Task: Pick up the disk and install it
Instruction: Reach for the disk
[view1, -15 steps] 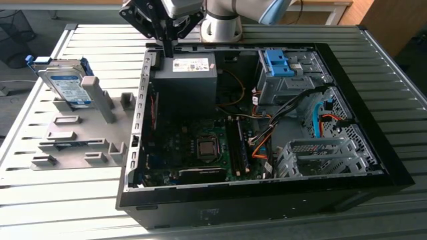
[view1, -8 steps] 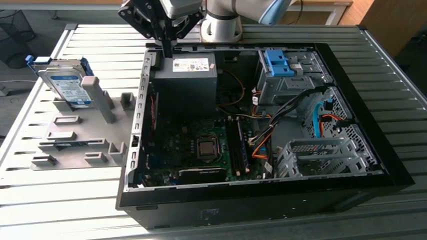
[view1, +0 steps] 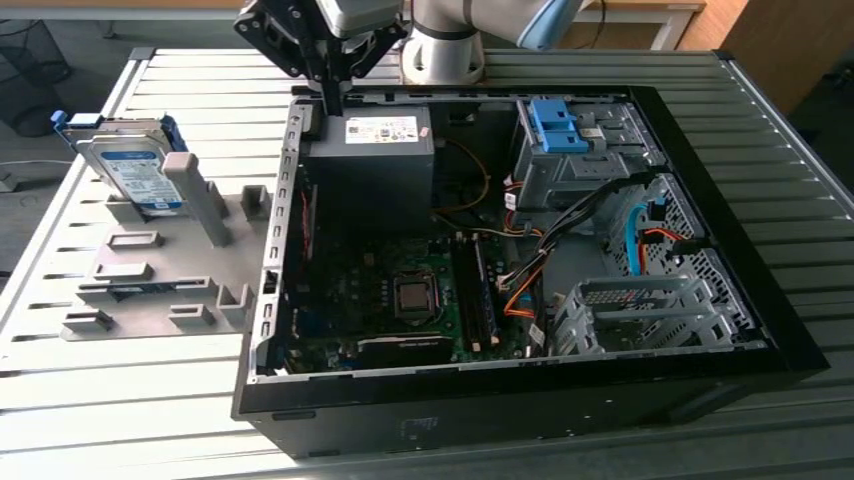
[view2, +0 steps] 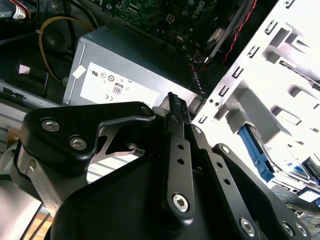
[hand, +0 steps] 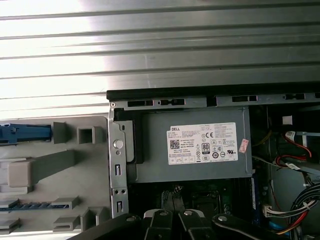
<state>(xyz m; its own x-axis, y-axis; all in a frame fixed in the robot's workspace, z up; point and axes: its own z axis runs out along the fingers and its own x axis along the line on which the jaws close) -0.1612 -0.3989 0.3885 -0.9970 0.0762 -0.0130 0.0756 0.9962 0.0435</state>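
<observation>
1. Exterior view: the black metal pincer (view1: 330, 100) hangs tip-down over the far rim of the open black computer case (view1: 747, 290), just above the grey metal power-supply box with a white sticker (view1: 387, 160).
   - Its fingers are pressed together into one thin blade, with nothing between them.
   - The flat silver hard-drive disk with a white-and-blue label (view1: 134, 175) stands on edge in the grey plastic fixture plate (view1: 147, 290).
   - That plate lies on the ribbed grey metal counter (view1: 134, 400), at the exterior view's left of the case. The disk is well apart from the pincer.
   - More blue plastic and silver metal sit right behind the disk. I can't tell if that's a separate item.
   - A bare blue plastic bracket (view1: 551, 125) sits in the drive cage inside the case.
2. Second wrist view: the pincer (view2: 172, 97) is closed and empty.
   - The ribbed pad tip points at the power-supply box (view2: 130, 65).
   - The pale fixture plate (view2: 280, 65) lies to the right of it.
3. First wrist view: the two finger links of the pincer (hand: 175, 215) lie side by side, nearly touching, with nothing held.
   - The power-supply box (hand: 195, 150) is directly ahead, inside the case edge (hand: 200, 94).
   - The counter (hand: 150, 50) runs beyond it.
   - On the fixture plate (hand: 50, 165) a blue plastic rail (hand: 25, 134) shows. I can't tell if it belongs to the disk.
</observation>
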